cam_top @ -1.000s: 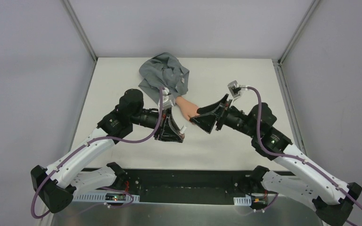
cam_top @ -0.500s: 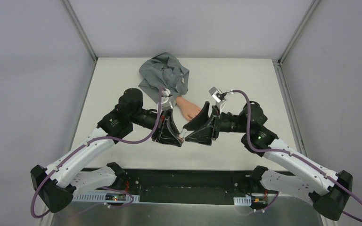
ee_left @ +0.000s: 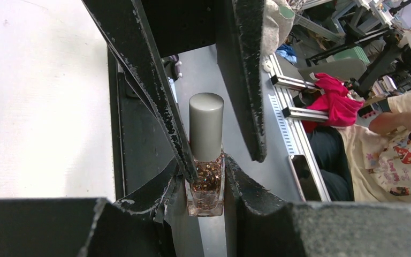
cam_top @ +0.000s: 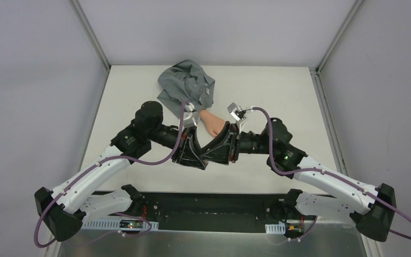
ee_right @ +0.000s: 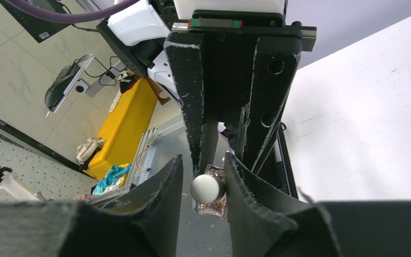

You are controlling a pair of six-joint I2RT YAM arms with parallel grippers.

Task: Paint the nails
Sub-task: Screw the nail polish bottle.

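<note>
Tabletop [cam_top: 278,96]: white. It carries the sleeve and fake hand toward the far middle.
Sleeve [cam_top: 184,83]: grey and crumpled, so its shape is hard to read from above.
Fake hand [cam_top: 212,122]: peach. You see only the palm coming out of the sleeve, and the finger end runs under the grippers.
Nails: hidden from you in every view, covered at that finger end.
Left gripper [cam_top: 202,158]: meets the right gripper tip to tip just beside the fake hand. Its fingers [ee_left: 246,184] pinch the bottle's glass body.
Right gripper [cam_top: 208,154]: its fingers [ee_right: 246,209] stand apart, one on either side of the cap. One may touch it, and a gap shows on the other side.
Bottle [ee_left: 207,187]: small and square, with coppery glitter inside. Its base is partly masked.
Cap [ee_left: 206,124]: pale grey and cylindrical.
</note>
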